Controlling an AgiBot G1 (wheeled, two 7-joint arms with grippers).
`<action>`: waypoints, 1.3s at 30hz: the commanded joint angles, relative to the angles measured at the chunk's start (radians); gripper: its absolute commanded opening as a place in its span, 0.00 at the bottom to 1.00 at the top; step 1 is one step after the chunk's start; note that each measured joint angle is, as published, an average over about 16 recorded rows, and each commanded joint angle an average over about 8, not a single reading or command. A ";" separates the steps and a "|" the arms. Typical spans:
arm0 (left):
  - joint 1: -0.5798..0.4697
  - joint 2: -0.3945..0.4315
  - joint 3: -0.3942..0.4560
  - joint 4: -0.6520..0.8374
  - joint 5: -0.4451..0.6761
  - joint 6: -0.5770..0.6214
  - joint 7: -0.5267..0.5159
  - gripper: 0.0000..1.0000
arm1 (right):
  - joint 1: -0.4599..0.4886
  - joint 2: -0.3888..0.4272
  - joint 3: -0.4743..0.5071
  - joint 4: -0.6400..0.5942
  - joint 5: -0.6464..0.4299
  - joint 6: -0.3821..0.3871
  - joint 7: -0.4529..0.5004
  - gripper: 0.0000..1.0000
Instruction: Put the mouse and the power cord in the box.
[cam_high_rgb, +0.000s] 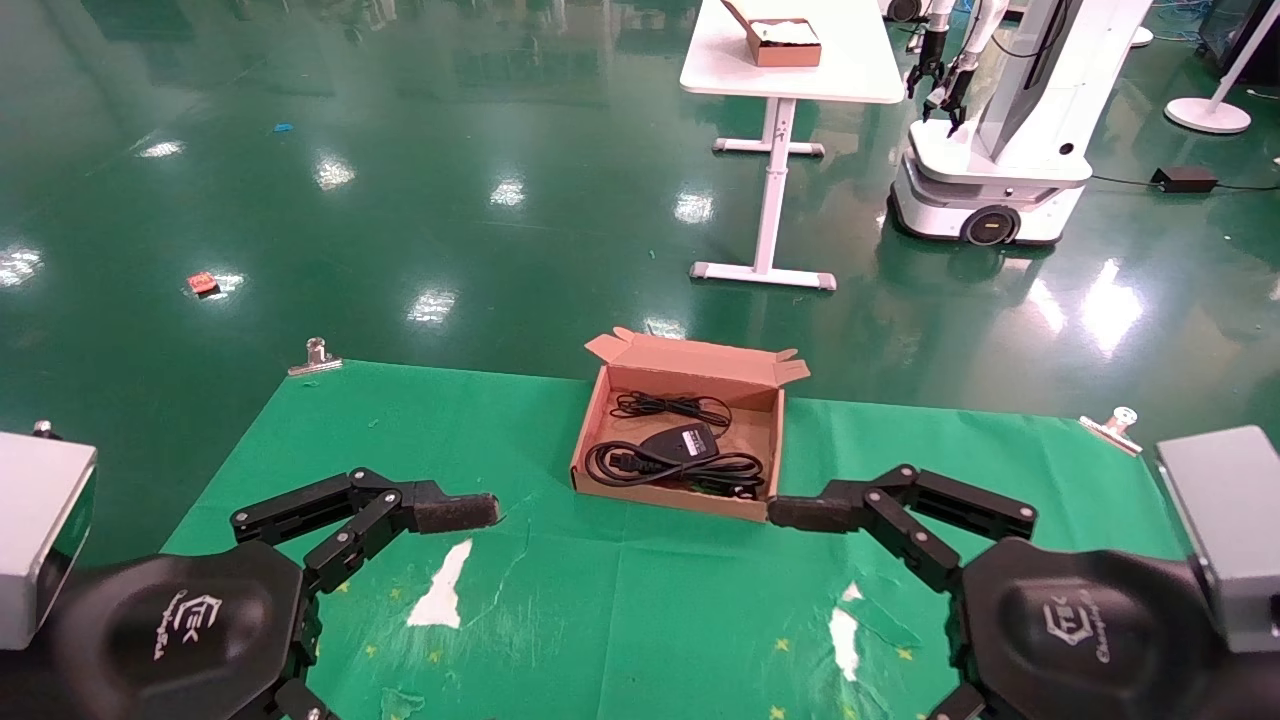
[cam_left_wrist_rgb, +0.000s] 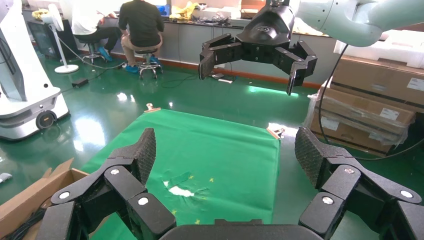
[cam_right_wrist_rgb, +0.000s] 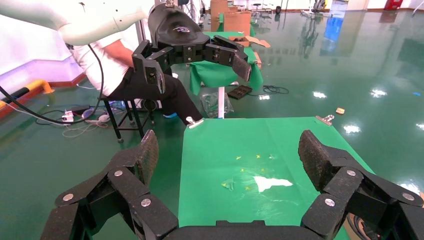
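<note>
Two grippers, one box (cam_high_rgb: 600, 440), loaded.

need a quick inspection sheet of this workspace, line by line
surface: green cloth on the table, torn in pale patches, clipped at its far corners
job's things: box open; mouse and power cord both lie inside
clutter: nothing seen on the cloth
grippers: left gripper open, empty, beside the box; right gripper open, empty, at the box's near right corner
cables: the mouse's thin cable is bundled at the back of the box
surroundings: green floor, white table with a smaller box, another robot
</note>
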 joint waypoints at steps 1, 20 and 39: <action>0.000 0.000 0.000 0.000 0.000 0.000 0.000 1.00 | 0.000 0.000 0.000 0.000 0.000 0.000 0.000 1.00; 0.000 0.000 0.000 0.000 0.000 0.000 0.000 1.00 | 0.000 0.000 0.000 0.000 0.000 0.000 0.000 1.00; 0.000 0.000 0.000 0.000 0.000 0.000 0.000 1.00 | 0.000 0.000 0.000 0.000 0.000 0.000 0.000 1.00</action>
